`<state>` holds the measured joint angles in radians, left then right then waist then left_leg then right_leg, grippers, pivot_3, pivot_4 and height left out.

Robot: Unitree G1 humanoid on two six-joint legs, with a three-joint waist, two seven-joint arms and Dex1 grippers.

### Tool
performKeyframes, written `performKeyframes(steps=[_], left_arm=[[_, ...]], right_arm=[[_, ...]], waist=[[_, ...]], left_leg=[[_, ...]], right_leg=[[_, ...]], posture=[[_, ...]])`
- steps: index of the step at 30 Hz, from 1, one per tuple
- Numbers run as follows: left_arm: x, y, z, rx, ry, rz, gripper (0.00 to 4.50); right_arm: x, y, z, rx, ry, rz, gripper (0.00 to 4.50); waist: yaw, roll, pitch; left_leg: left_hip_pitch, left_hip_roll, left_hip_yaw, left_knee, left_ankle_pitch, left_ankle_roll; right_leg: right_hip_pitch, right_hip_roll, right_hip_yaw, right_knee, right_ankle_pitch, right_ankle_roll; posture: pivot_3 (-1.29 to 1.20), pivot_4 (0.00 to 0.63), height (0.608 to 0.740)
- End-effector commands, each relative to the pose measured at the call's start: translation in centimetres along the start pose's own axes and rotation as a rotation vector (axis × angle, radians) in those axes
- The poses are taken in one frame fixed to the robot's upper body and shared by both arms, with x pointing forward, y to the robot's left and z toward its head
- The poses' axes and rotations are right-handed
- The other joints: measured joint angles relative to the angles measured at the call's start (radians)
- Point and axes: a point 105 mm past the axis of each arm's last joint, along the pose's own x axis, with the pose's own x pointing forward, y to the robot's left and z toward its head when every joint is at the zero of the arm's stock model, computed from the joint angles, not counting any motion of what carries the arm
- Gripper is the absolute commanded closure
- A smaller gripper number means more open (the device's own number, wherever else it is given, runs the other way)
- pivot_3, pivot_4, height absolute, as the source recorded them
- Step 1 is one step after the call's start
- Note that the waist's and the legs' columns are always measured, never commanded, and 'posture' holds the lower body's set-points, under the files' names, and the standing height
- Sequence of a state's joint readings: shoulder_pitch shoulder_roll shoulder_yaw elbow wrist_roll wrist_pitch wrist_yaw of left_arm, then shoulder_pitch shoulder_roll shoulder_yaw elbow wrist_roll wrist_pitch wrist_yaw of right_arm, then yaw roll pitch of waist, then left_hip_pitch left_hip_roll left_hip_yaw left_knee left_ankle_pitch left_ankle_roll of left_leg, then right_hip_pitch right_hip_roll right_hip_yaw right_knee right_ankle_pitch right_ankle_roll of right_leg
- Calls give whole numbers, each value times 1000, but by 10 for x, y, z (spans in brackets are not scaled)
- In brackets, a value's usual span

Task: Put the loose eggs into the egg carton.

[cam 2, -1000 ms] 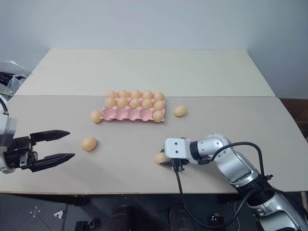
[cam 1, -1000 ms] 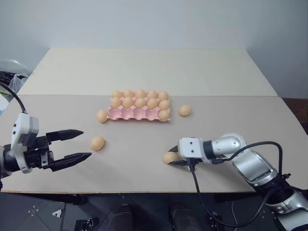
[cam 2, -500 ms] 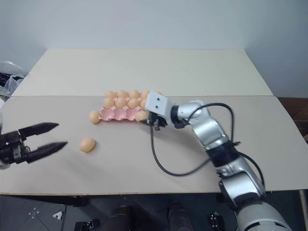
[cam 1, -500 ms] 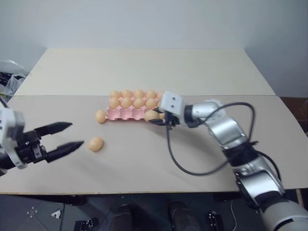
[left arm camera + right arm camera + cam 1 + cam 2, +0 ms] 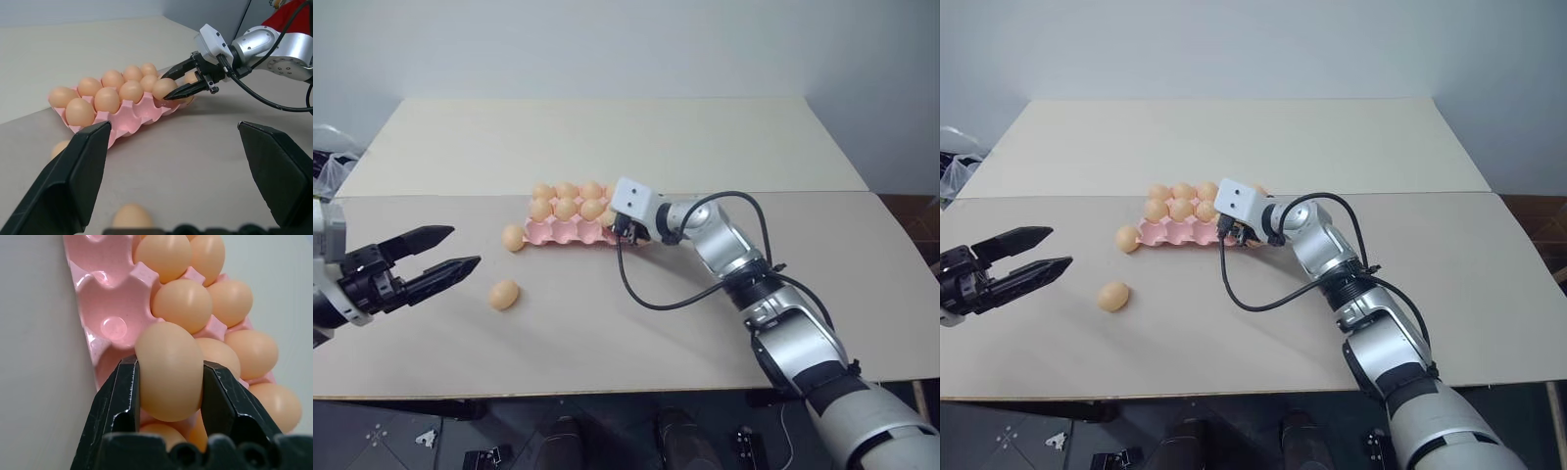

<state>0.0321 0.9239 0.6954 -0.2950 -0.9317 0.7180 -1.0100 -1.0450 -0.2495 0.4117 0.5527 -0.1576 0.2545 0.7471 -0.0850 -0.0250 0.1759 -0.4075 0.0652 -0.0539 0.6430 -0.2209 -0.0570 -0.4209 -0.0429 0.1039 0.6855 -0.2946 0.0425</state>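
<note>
While we carry one egg [image 5: 169,377] over the near row of the egg carton [image 5: 105,298], our right claw [image 5: 172,84] is clamped across its middle, a finger on either flank. We judge the shell light, stiff, smooth and brittle, so the squeeze should stay gentle and the release low over an empty cup. Three loose eggs lie on the worktop [image 5: 607,333]: one [image 5: 514,237] touching the carton's left end, another [image 5: 504,294] nearer us, well apart from it, and a third off the carton's right end. Our left claw [image 5: 450,253] hangs spread and empty near that second egg. We would take each across its middle too.
</note>
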Motion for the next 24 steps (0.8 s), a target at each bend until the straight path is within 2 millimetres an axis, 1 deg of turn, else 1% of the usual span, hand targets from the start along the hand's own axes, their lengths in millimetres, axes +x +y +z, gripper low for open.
performKeyframes(steps=[1, 4, 6, 9, 10, 12, 15, 17, 21, 23, 24], left_arm=[[-3, -4, 13, 58, -26, -10, 0], [-3, -4, 13, 61, -24, -12, 0], [-3, -4, 13, 61, -21, -16, 0], [-3, -4, 12, 60, -11, -21, 0], [-3, -5, 12, 58, -10, -25, 0], [-2, -5, 12, 55, -9, -31, 0], [1, -6, 10, 58, 7, -62, 0], [2, -6, 10, 61, 12, -76, 0], [4, -5, 11, 67, 10, -86, 0], [6, -5, 10, 71, 19, -105, 0], [8, -6, 10, 76, 27, -120, 0]], right_arm=[[-5, -7, 15, -39, -47, -10, 2912], [-4, -3, 14, -48, -42, -2, 2009], [-4, -7, 16, -53, -41, -34, 1386], [-14, -18, 28, -24, -79, -83, 435], [-21, -25, 34, -2, -103, -103, 96], [-30, -32, 39, 23, -128, -129, 96], [-49, -40, 38, 17, -129, -146, 96], [-56, -42, 37, 21, -128, -147, 96], [-62, -42, 35, 17, -124, -145, 96], [-62, -47, 22, 19, -81, -163, 96], [-63, -50, 10, 22, -45, -168, 96]], waist=[[-2, 0, 0], [-5, 0, 0], [-7, 0, 0], [-10, 0, 0], [-11, 0, 0], [-10, 0, 0], [-7, 0, 0], [-6, 0, 0], [-10, 0, 0], [-12, 0, 0], [-12, 0, 0]], left_leg=[[0, 0, 0, 0, 0, 0], [0, 0, -1, 0, 0, 0], [0, 0, -1, 0, 0, 0], [0, 0, -2, 0, 0, 0], [0, 0, -2, 0, 0, 0], [-1, 0, -2, -1, 0, 0], [-1, 0, -2, -1, 0, 0], [-1, 0, -3, -1, 0, 0], [0, 0, -2, -1, 0, 0], [0, 0, -2, -1, 0, 0], [-1, 0, -2, -1, 0, 0]], right_leg=[[0, 0, 0, 0, 0, 0], [0, 0, -1, 0, 0, 0], [0, 0, -1, 0, 0, 0], [0, 0, -1, 0, 0, 0], [0, 0, -2, 0, 0, 0], [0, 0, -2, 0, 0, 0], [0, 0, -3, 0, 0, 0], [0, 0, -3, 0, 0, 0], [0, 0, -3, 0, 0, 0], [0, 0, -3, 0, 0, 0], [0, 0, -3, 0, 0, 0]], posture=[[0, 150, 740], [0, 150, 740], [0, 150, 740], [0, 150, 740], [0, 150, 740], [0, 150, 740], [0, 150, 740], [0, 150, 740], [0, 150, 740], [0, 150, 740], [0, 150, 740]])
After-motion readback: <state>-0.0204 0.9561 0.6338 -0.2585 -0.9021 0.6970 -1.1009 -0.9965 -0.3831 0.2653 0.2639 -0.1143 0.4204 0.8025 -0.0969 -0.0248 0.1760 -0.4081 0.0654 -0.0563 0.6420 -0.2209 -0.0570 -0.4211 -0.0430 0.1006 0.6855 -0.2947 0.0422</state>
